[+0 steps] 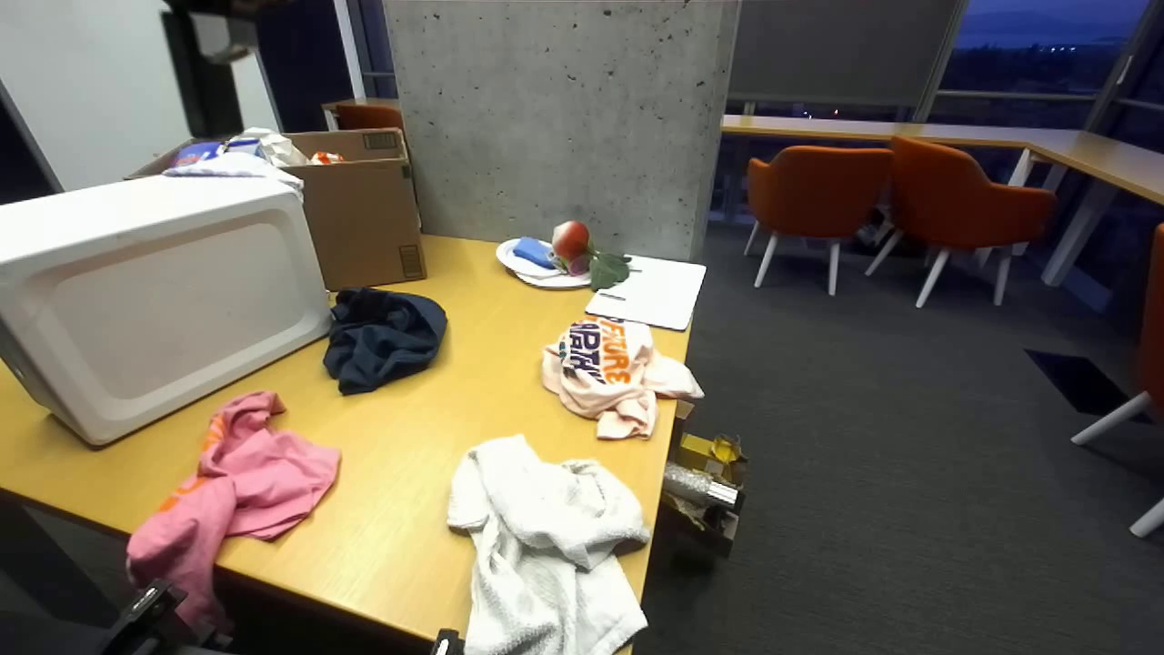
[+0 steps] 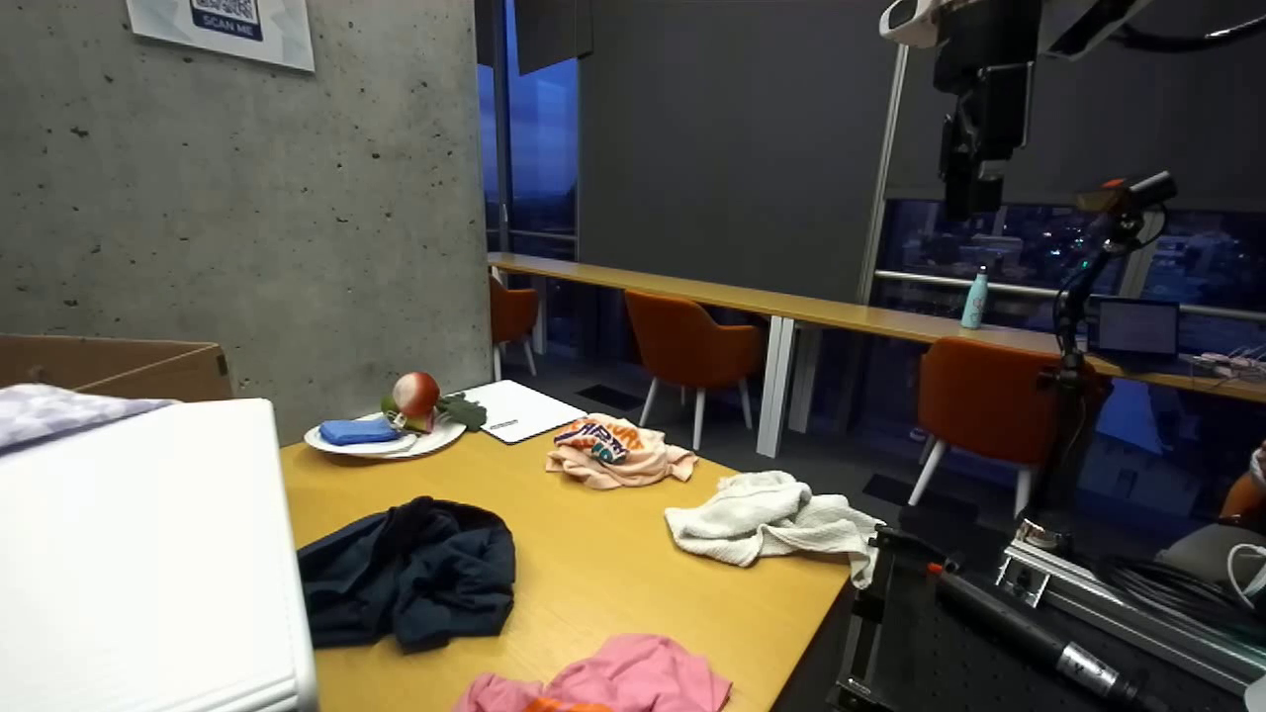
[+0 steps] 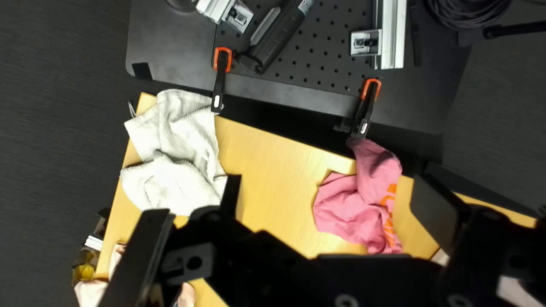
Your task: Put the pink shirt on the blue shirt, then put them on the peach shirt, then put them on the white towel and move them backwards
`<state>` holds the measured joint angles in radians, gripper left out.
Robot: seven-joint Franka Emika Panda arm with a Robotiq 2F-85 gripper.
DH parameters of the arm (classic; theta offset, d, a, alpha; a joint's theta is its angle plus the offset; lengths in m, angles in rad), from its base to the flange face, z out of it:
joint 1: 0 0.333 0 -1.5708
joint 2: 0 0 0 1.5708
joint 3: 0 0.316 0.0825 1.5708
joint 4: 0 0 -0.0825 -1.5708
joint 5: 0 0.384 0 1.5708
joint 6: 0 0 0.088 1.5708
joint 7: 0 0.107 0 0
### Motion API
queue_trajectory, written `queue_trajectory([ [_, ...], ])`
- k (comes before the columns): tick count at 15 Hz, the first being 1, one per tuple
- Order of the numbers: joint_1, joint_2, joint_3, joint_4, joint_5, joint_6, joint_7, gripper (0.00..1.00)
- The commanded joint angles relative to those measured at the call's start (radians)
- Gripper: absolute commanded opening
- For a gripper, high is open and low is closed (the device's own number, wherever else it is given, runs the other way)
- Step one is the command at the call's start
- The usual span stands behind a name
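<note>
One rumpled, bright rose-pink cloth shirt [image 1: 273, 478] with orange print lies on a yellow wooden table [image 1: 400, 437], part of it drooping over the edge that faces a black metal bench [image 3: 170, 55]. In the wrist view, its overhanging end reaches a black, orange-ended clamp [image 3: 362, 115]. Near it is a bunched, very dark navy cloth shirt [image 1: 391, 337], just beside a large white box [image 1: 182, 300] with rounded corners. Well apart, across the table, a pale peach cloth shirt [image 1: 605, 400] with purple and orange lettering lies at the side edge. Between it and the bench, a thick off-white towel [image 1: 550, 537] covers the table corner and hangs partly past the edge beside another clamp [image 3: 219, 87].

High above them, the black two-fingered gripper [image 2: 974, 188] hangs in the air; in the wrist view its jaws stand spread wide, with bare table and the pink shirt showing between them.

Beyond the peach shirt, a flat white board [image 1: 650, 291] lies next to a white plate [image 1: 509, 262] that holds a blue item [image 1: 534, 252] and a red-and-white round object [image 1: 570, 239]. Behind the white box stands a brown cardboard box [image 1: 359, 223], near a grey concrete wall [image 1: 564, 118].
</note>
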<state>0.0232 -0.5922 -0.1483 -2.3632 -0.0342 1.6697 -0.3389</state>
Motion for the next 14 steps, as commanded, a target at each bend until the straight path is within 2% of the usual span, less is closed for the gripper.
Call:
queue_trajectory([
  [1,0.013,0.13,0.031,0.009,0.012,0.135,0.024,1.0],
  [4,0.039,0.26,0.075,-0.013,0.029,0.277,0.05,1.0],
  [9,0.108,0.492,0.205,-0.018,0.069,0.462,0.168,1.0],
  [11,0.125,0.571,0.249,-0.007,0.047,0.531,0.239,1.0],
  [14,0.135,0.708,0.281,0.026,0.025,0.633,0.301,1.0],
])
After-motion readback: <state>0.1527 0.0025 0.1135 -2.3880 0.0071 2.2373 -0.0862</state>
